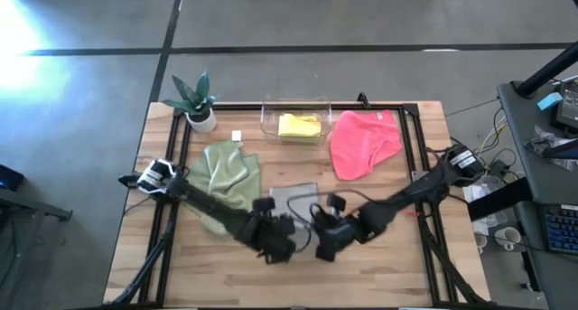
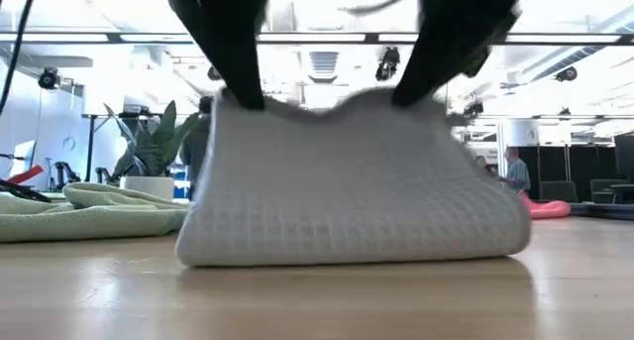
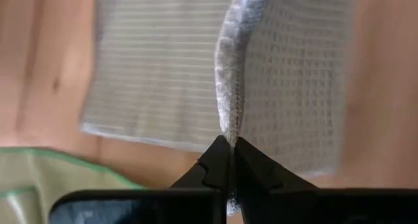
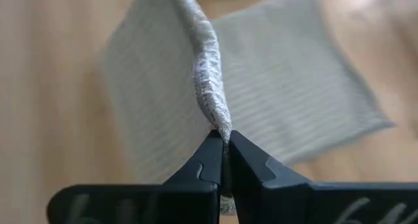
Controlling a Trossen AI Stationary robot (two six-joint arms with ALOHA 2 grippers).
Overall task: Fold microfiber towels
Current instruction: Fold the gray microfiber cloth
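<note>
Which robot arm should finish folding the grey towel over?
Probably both together, neither alone. The left pincer and the right pincer are each shut on the lifted edge of the grey towel, one near each end, so carrying that edge across evenly likely needs both.

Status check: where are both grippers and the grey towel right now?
Left gripper and right gripper both shut on the grey towel's top edge, mid-table. Towel lifted, lower part on the table. Sage towel beside it, nothing blocking.
</note>
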